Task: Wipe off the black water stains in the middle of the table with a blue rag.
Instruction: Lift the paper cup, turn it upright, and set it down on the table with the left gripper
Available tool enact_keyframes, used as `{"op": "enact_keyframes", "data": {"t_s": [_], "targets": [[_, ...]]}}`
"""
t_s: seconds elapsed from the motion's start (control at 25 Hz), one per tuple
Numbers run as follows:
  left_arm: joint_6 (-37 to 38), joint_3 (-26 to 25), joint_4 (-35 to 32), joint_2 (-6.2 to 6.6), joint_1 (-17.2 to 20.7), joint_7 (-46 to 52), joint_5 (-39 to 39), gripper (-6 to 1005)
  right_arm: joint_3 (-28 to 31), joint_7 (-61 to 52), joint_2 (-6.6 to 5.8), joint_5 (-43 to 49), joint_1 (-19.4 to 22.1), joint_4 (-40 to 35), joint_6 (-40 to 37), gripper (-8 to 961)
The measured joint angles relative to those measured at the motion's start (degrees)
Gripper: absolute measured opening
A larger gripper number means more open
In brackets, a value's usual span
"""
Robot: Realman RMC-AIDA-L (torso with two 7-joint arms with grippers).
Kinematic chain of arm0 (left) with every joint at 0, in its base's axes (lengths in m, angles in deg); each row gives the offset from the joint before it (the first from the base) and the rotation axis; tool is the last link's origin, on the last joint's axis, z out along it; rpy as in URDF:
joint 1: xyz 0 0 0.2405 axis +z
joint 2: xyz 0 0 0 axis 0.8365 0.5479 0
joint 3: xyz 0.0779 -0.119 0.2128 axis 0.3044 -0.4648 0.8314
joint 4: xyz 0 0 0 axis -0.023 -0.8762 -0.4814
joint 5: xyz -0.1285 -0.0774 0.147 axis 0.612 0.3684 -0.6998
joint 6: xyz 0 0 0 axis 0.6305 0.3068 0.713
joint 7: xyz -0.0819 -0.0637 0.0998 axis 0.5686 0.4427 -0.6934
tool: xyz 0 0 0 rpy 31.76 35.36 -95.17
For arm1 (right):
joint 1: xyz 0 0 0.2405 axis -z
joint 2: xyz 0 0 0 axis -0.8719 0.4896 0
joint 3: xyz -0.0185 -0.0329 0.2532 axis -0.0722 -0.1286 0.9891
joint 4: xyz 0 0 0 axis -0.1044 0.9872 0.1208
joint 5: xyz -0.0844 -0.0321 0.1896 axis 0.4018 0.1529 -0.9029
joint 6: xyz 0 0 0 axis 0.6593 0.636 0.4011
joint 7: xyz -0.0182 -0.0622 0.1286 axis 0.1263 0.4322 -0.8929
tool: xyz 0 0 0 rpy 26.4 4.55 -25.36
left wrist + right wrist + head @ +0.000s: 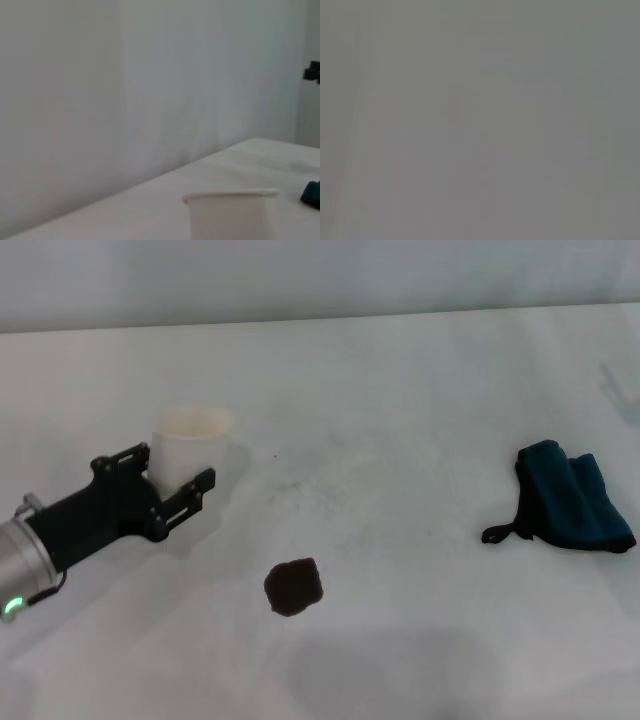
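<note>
Head view: one blue rag [572, 498], one black water stain [294, 586], one cup [190, 446] gripped between the left pincer [172, 478] fingers.

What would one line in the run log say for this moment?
left gripper: holding white cup | right gripper: not in view | blue rag: untouched, table right | black water stains: unwiped

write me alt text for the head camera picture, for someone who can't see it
A dark blot of black water stains sits in the middle of a white table, unwiped. The left gripper is holding a white cup on the left; a folded blue rag lies far right, untouched.
</note>
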Motion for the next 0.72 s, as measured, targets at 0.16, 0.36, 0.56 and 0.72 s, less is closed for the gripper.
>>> {"op": "enact_keyframes", "data": {"t_s": [0.16,0.36,0.56,0.72], "targets": [[-2.12,-0.01,-1.37,-0.07,2.32,-0.1,0.44,568,-0.46,-0.02,-0.07,0.02,0.12,-0.69,-1.06,791],[-5.08,-0.01,-1.81,-0.11,3.49,-1.31,-0.15,544,-0.51,0.01,-0.2,0.03,0.35,-1.46,-1.68,792],[-7.86,-0.07,-3.41,-0.07,3.6,-4.38,-0.94,543,-0.55,0.34,-0.34,0.02,0.63,-1.49,-1.72,793],[-10.47,-0.11,-4.97,-0.06,3.36,-7.56,-1.38,543,-0.56,0.4,-0.31,0.02,1.08,-2.12,-1.72,794]]}}
